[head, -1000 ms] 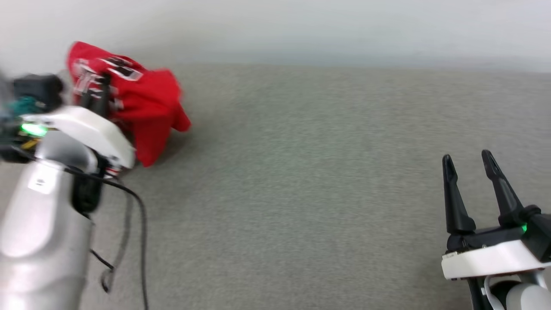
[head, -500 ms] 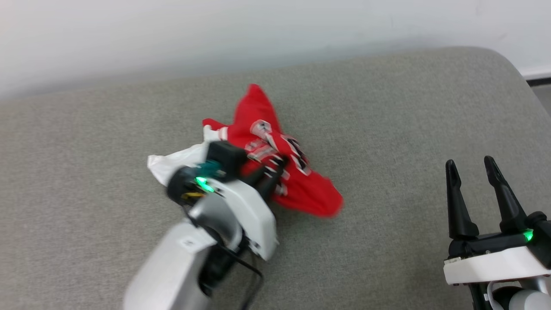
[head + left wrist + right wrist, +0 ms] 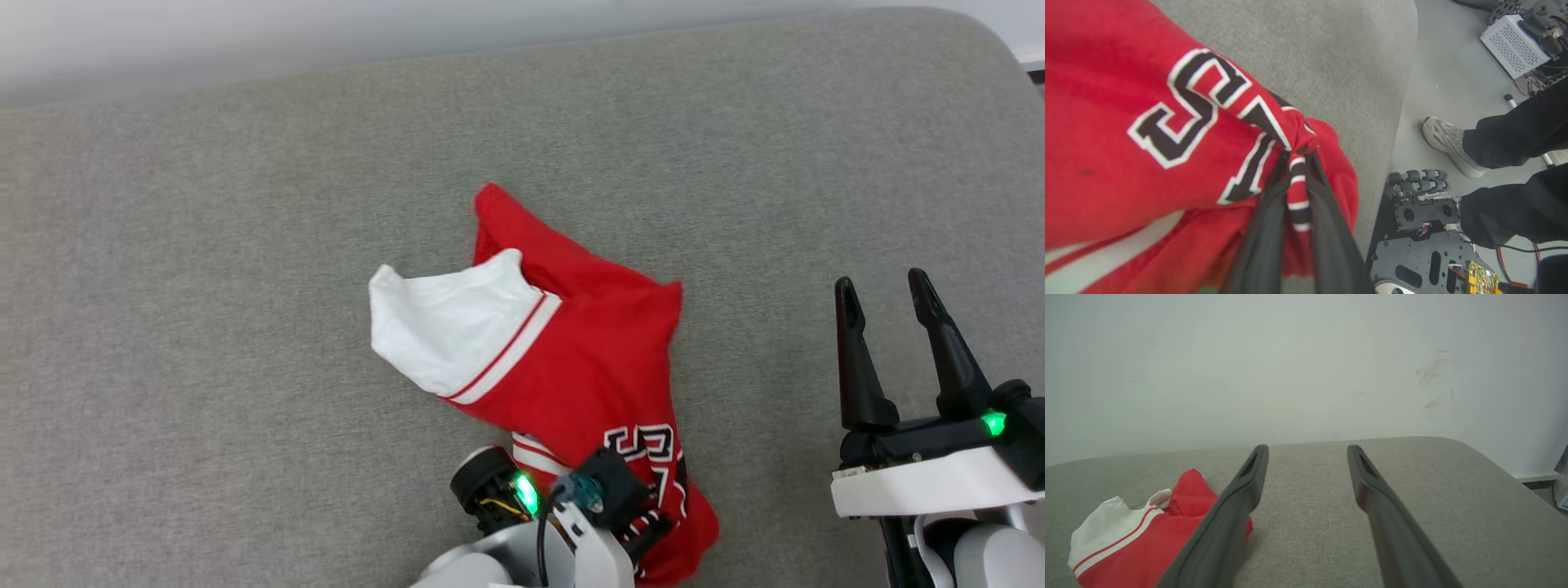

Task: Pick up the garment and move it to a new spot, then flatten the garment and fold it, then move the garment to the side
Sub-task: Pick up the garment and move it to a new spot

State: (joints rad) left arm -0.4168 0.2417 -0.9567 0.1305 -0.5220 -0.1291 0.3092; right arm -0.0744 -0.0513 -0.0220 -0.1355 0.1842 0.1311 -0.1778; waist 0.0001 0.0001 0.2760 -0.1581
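I have the left gripper (image 3: 1297, 163) clamped on a bunched fold of the jersey (image 3: 571, 359), right by the black number, at the near edge of the grey cushion (image 3: 204, 327). The jersey lies crumpled around the cushion's middle, its white panel (image 3: 441, 327) turned up at the far left end. My right gripper (image 3: 882, 286) hovers well off to the right, fingers spread, holding nothing. A person's shoe (image 3: 1447, 143) stands on the floor (image 3: 1453, 81) beside the cushion.
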